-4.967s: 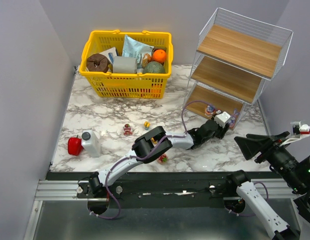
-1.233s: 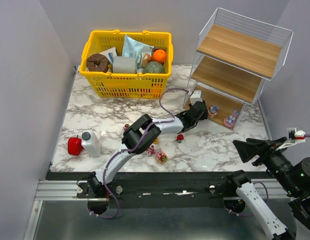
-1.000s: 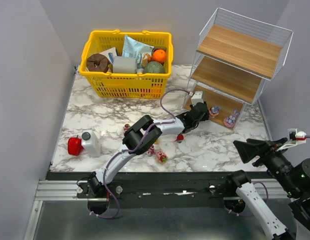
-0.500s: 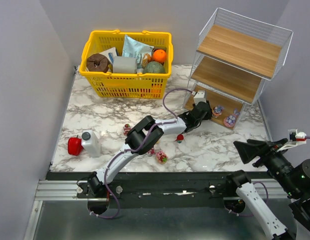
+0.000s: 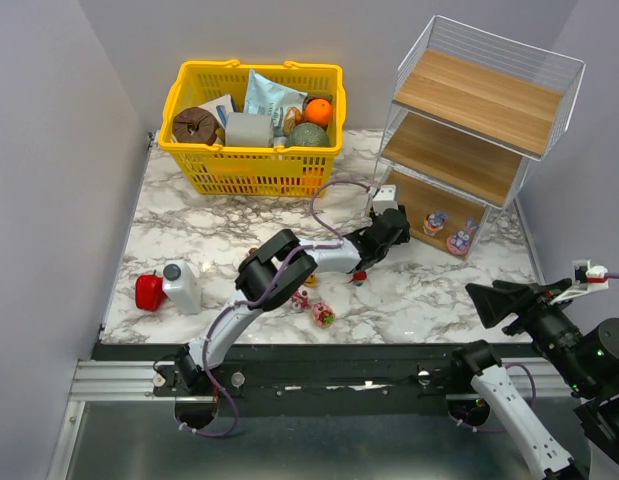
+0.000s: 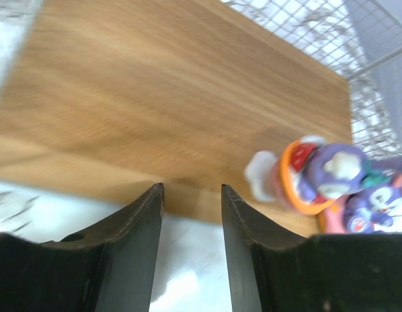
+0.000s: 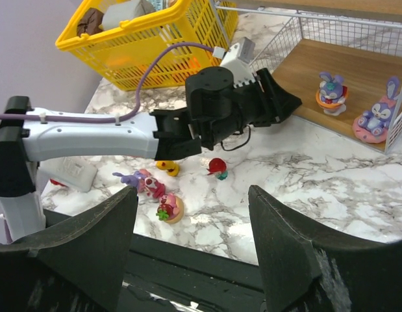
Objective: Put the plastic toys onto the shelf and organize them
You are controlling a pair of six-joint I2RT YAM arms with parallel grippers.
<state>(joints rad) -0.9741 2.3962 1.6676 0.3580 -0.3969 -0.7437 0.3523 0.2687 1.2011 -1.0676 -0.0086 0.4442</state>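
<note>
The shelf [image 5: 479, 100] stands at the back right. Two toys stand on its bottom board: a purple bunny in an orange cup [image 5: 434, 220] [image 7: 331, 91] [image 6: 311, 175] and a pink and purple bunny [image 5: 459, 240] [image 7: 376, 120]. My left gripper [image 5: 391, 230] [image 6: 191, 195] is open and empty, low at the board's front left edge, left of the purple bunny. On the marble lie a red toy [image 5: 359, 275] [image 7: 217, 166], a yellow duck [image 7: 165, 168], a pink and purple toy [image 7: 145, 184] and a strawberry cupcake toy [image 5: 324, 315] [image 7: 169, 207]. My right gripper [image 5: 494, 300] [image 7: 193, 195] is open and empty, high above the table's front right.
A yellow basket [image 5: 254, 130] full of goods stands at the back left. A red pepper-like object [image 5: 149, 292] and a white bottle [image 5: 181, 287] lie at the front left. The left arm stretches across the middle of the table, over the loose toys.
My left gripper has drawn back a little to the left from the shelf's bottom board, empty. The purple bunny stays on the board. The right arm has barely moved.
</note>
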